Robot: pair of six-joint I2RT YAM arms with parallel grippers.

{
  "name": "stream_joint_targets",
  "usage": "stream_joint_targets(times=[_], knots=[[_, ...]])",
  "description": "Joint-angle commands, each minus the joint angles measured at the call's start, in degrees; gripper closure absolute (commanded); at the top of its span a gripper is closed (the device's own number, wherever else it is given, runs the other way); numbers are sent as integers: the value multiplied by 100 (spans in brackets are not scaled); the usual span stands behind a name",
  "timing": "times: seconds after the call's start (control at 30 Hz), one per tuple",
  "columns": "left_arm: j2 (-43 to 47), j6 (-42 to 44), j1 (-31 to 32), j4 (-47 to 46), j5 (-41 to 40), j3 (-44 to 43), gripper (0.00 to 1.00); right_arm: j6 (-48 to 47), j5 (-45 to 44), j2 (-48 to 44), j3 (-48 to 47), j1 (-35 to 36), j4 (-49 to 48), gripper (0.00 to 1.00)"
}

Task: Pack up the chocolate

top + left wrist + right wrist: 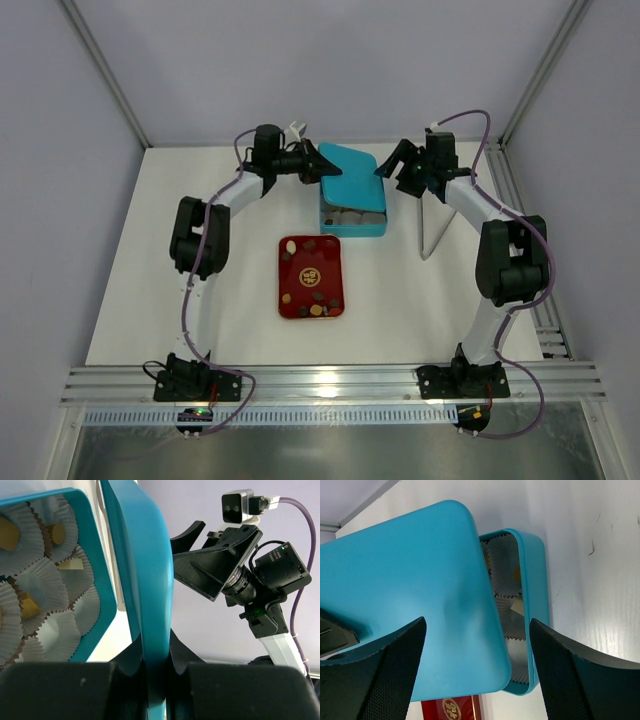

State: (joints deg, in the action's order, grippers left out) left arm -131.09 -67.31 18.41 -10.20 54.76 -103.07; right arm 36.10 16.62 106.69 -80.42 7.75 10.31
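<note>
Lid (348, 165): teal, smooth and faintly glossy, with rounded corners, tilted over the far part of its matching box (352, 233). Left pincer (155, 647) is nearly shut, pinching the lid's thin edge. Right pincer (477, 625) stands wide, beside the lid's other side, with nothing in it. Chocolate (318, 310): small brown and cream pieces, mostly loose on the lacquer-red tray (332, 262) just in front of the box. A few sit in pleated paper cups (45, 580) inside (how many is hard to tell). Handling note: an edge pinch can pivot, so carry the lid level and slowly, and steady the free side with the open pincer.
</note>
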Motion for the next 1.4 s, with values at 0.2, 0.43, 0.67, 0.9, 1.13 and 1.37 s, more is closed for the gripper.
stream_joint_targets(times=[0.2, 0.43, 0.67, 0.9, 1.13, 1.37], knots=[[-145, -72, -75, -430, 456, 225, 100, -15, 16, 36, 70, 43, -345, 16], [-207, -212, -110, -720, 579, 392, 100, 3, 43, 62, 97, 60, -389, 17], [-251, -274, -180, -835, 632, 507, 95, -15, 52, 71, 114, 69, -398, 17], [-242, -265, -277, -835, 632, 656, 80, -6, 60, 79, 141, 86, -442, 17], [-216, -213, -338, -747, 641, 735, 66, -6, 60, 71, 141, 86, -442, 17], [-154, -177, -453, -721, 641, 867, 53, -15, 69, 88, 150, 95, -450, 17]])
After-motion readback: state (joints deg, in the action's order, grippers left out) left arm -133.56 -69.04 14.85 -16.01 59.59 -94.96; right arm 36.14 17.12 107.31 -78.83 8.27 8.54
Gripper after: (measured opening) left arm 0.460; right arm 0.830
